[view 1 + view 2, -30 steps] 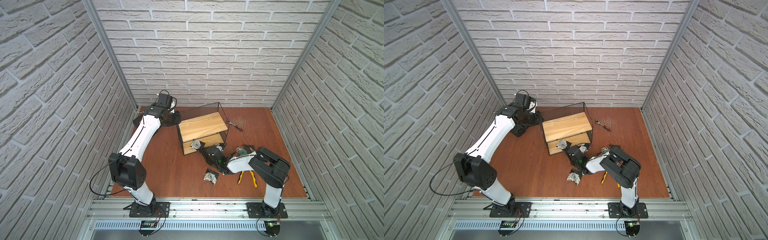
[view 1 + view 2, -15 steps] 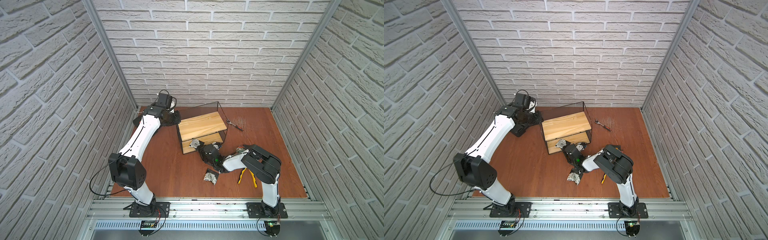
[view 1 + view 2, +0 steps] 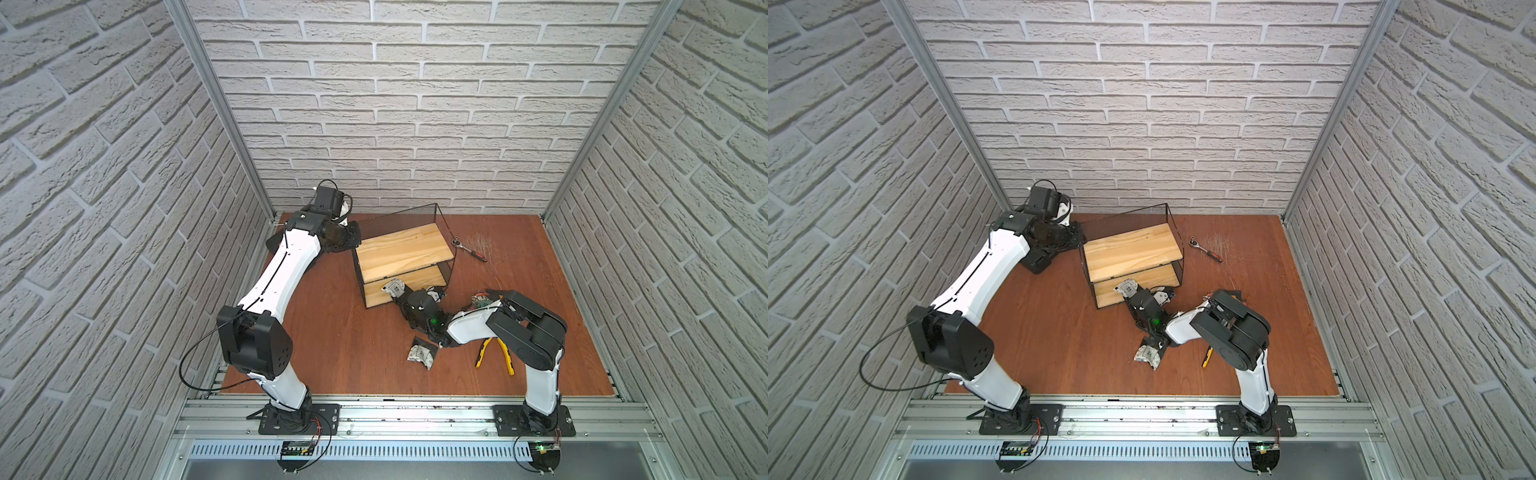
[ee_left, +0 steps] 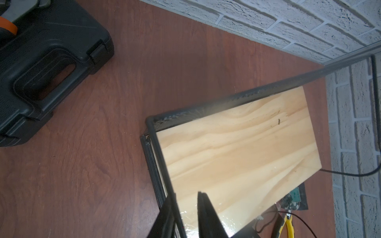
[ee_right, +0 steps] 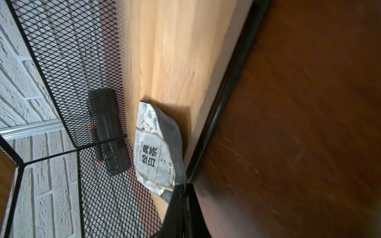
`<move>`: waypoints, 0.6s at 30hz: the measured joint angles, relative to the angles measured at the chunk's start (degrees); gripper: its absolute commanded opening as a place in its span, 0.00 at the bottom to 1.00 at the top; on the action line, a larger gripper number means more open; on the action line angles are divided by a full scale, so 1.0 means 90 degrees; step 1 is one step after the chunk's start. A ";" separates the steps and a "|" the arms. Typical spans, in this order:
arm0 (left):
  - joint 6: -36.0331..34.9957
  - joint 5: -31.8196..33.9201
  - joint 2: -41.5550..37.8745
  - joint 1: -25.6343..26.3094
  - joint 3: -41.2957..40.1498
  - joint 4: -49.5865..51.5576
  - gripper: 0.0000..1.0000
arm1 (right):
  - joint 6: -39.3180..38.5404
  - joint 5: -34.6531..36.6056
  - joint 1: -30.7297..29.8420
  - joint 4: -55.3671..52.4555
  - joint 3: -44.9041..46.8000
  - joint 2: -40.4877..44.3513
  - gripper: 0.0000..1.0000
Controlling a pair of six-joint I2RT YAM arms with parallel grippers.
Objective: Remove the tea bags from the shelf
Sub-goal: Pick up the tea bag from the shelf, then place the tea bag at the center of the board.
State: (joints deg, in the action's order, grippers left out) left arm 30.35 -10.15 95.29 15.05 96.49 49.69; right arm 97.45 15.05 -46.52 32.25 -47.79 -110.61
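A white-grey tea bag [image 5: 152,152] is resting at the front edge of the shelf [image 5: 175,51], on its lower board. The right gripper [image 5: 182,191] is pinching one corner, jaws together on it. The sachet is looking light, thin and crinkly, probably slippery, so a firm corner pinch suits it. The left gripper [image 4: 185,194] is straddling the shelf's top rail, jaws slightly apart; I cannot tell whether they are clamping it.
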 measured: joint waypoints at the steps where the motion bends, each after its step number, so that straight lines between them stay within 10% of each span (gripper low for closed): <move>1: -0.0017 0.0000 0.0002 0.0000 0.0000 0.0000 0.23 | -0.0044 0.0024 -0.0012 -0.0117 0.0024 0.0131 0.03; 18: -0.0253 0.0002 0.0017 -0.0002 0.0058 0.0015 0.28 | -0.1902 -0.1438 -0.0097 -0.2460 0.0585 0.3126 0.02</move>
State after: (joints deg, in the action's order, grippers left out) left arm 28.08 -10.13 95.44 15.03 97.01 49.82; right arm 80.34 2.11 -47.40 10.11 -42.52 -82.48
